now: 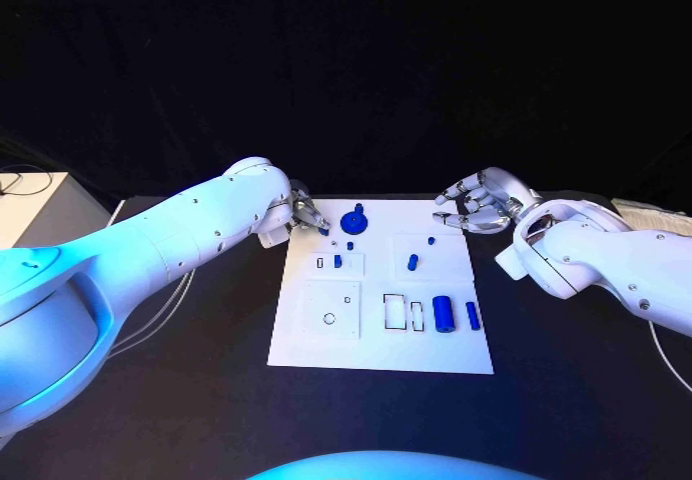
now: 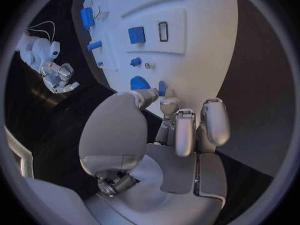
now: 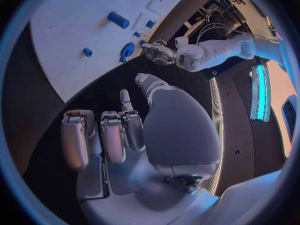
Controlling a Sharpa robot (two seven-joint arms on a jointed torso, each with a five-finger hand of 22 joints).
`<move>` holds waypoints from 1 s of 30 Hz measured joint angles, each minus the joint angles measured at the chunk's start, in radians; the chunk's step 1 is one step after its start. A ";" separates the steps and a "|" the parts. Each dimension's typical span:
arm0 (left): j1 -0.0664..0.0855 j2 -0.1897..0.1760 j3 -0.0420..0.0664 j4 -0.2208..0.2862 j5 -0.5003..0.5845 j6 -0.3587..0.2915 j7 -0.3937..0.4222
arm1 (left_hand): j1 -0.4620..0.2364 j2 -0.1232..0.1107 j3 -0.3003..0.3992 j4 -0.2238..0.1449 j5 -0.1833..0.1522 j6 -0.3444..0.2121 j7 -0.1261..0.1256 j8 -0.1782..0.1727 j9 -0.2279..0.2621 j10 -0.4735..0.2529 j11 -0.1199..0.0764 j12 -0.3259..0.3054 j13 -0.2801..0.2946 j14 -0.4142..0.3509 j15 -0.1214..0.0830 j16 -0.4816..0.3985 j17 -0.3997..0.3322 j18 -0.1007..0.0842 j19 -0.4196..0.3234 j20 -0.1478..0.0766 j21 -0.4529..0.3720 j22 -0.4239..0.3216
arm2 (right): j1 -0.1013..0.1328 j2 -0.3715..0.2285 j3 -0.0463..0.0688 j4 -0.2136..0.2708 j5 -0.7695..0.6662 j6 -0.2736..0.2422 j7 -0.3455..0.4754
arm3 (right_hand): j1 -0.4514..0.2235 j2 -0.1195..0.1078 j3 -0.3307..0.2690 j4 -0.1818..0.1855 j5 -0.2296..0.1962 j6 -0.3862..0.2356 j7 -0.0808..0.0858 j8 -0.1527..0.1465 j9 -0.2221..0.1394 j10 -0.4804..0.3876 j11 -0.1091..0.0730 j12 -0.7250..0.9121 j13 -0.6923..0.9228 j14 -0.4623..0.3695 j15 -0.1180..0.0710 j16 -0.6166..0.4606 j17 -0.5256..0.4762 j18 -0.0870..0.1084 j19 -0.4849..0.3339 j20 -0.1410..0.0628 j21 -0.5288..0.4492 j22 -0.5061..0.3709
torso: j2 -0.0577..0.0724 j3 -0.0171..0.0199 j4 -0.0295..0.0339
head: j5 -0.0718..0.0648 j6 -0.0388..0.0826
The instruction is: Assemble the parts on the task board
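The white task board (image 1: 378, 345) lies in the middle of the black table. On it are a round blue part (image 1: 355, 220), a small blue part (image 1: 351, 245), a part standing in a slot (image 1: 338, 261), another (image 1: 413, 263) and two blue cylinders (image 1: 444, 313). My left hand (image 1: 303, 212) is at the board's far left corner. In the left wrist view, its thumb and a fingertip pinch a small blue part (image 2: 162, 88) beside the round blue part (image 2: 139, 83). My right hand (image 1: 483, 200) hovers off the far right corner, loosely curled and holding nothing.
Empty outlined slots (image 1: 394, 311) lie on the board's near half. A pale box (image 1: 29, 205) stands at the table's left edge, with cables beside it. Some papers (image 1: 649, 212) lie at the far right. Bare black table surrounds the board.
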 measured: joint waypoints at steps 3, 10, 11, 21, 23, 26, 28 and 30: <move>0.000 -0.004 0.000 0.007 0.008 -0.001 0.000 | -0.001 0.001 0.003 0.003 0.002 -0.004 0.002 0.013 0.006 0.007 0.001 0.000 0.000 0.000 0.000 0.000 0.000 0.000 0.000 0.000 0.000 0.005 | 0.000 0.000 0.000 0.001 0.001 0.000 0.000 | 0.000 0.000 0.003 -0.001 0.000 0.000 0.000 0.000 0.000 0.000 0.000 0.000 0.000 0.000 0.000 0.000 0.000 0.000 0.000 0.000 -0.002 0.000 | 0.000 0.0000 0.0003 | -0.001 -0.001; 0.000 -0.022 0.000 0.037 0.026 -0.006 -0.001 | -0.022 0.006 0.009 0.008 0.019 -0.006 0.004 0.030 0.022 0.011 0.004 0.000 0.001 0.000 0.000 0.006 0.000 0.000 0.011 -0.004 0.005 0.020 | 0.000 -0.002 0.000 0.000 0.002 0.000 0.001 | 0.000 0.000 0.007 0.001 0.000 0.000 0.000 0.000 0.000 0.000 0.000 0.000 0.000 0.000 0.000 0.000 0.000 0.000 0.000 0.000 -0.004 0.000 | -0.001 0.0001 0.0005 | 0.001 0.000; 0.000 -0.025 0.000 0.042 0.029 -0.007 -0.001 | -0.024 0.003 0.009 0.008 0.020 -0.006 0.004 0.030 0.029 0.011 0.004 0.001 0.001 0.000 0.000 0.007 0.000 0.000 0.011 -0.003 0.006 0.021 | 0.000 -0.002 0.000 0.000 0.002 0.000 0.001 | 0.000 0.000 0.007 0.001 0.000 0.000 0.000 0.000 0.000 0.000 0.000 0.000 0.000 0.000 0.000 0.000 0.000 0.000 0.000 0.000 -0.004 0.000 | -0.001 0.0001 0.0005 | 0.001 0.000; 0.000 -0.079 0.000 0.132 0.058 -0.022 -0.003 | -0.049 -0.003 0.050 -0.033 0.056 -0.007 0.005 0.042 0.034 0.027 -0.001 0.006 0.006 0.000 0.000 0.015 0.000 0.000 0.019 -0.003 0.015 0.035 | 0.000 -0.005 0.000 -0.002 0.004 -0.001 0.002 | 0.000 0.000 0.007 0.001 0.000 -0.003 0.003 0.004 0.000 0.000 0.000 0.000 0.000 0.000 0.000 0.000 0.000 0.000 0.000 0.000 -0.004 0.000 | -0.005 0.0001 0.0048 | 0.005 0.002; 0.000 -0.097 0.000 0.161 0.060 -0.024 -0.004 | -0.060 -0.004 0.050 -0.033 0.072 -0.003 0.002 0.042 0.035 0.029 0.000 0.009 0.006 0.000 0.000 0.015 0.000 0.000 0.025 -0.004 0.019 0.040 | 0.000 -0.007 0.000 -0.002 0.004 -0.001 0.002 | 0.000 0.000 0.007 0.001 0.000 -0.003 0.003 0.004 0.000 0.000 0.000 0.000 0.000 0.000 0.000 0.000 0.000 0.000 0.000 0.000 -0.004 0.000 | -0.006 0.0007 0.0062 | 0.005 0.002; 0.000 -0.121 0.000 0.202 0.062 -0.027 -0.005 | -0.060 -0.004 0.050 -0.033 0.078 -0.003 0.001 0.042 0.035 0.029 0.000 0.011 0.008 0.000 0.000 0.015 0.000 0.000 0.025 -0.004 0.019 0.042 | 0.000 -0.008 0.000 -0.003 0.005 -0.002 0.003 | 0.000 0.000 0.007 0.001 0.000 -0.003 0.003 0.004 0.000 0.000 0.000 0.000 0.000 0.000 0.000 0.000 0.000 0.000 0.000 0.000 -0.004 0.000 | -0.008 0.0008 0.0096 | 0.004 0.001; 0.000 -0.133 0.000 0.224 0.062 -0.029 -0.005 | -0.061 -0.005 0.050 -0.033 0.082 -0.002 0.000 0.042 0.036 0.032 -0.003 0.011 0.009 0.000 0.000 0.019 0.000 0.000 0.026 -0.004 0.019 0.043 | 0.000 -0.009 0.000 -0.004 0.006 -0.004 0.004 | 0.000 0.000 0.007 0.001 0.000 -0.003 0.003 0.004 0.000 0.000 0.000 0.000 0.000 0.000 0.000 0.000 0.000 0.000 0.000 0.000 -0.008 0.000 | -0.010 0.0008 0.0119 | 0.003 -0.001; 0.000 -0.145 -0.002 0.248 0.060 -0.032 -0.006 | -0.063 -0.007 0.050 -0.033 0.089 -0.001 0.000 0.042 0.036 0.034 -0.003 0.011 0.011 0.000 0.000 0.019 0.000 0.000 0.029 -0.007 0.020 0.046 | 0.000 -0.010 0.000 -0.006 0.007 -0.006 0.005 | 0.000 0.000 0.007 0.001 0.000 -0.003 0.003 0.004 0.000 0.000 0.000 -0.013 0.000 0.000 0.000 -0.007 0.000 0.001 0.000 0.000 -0.032 0.000 | -0.011 0.0007 0.0134 | 0.003 -0.003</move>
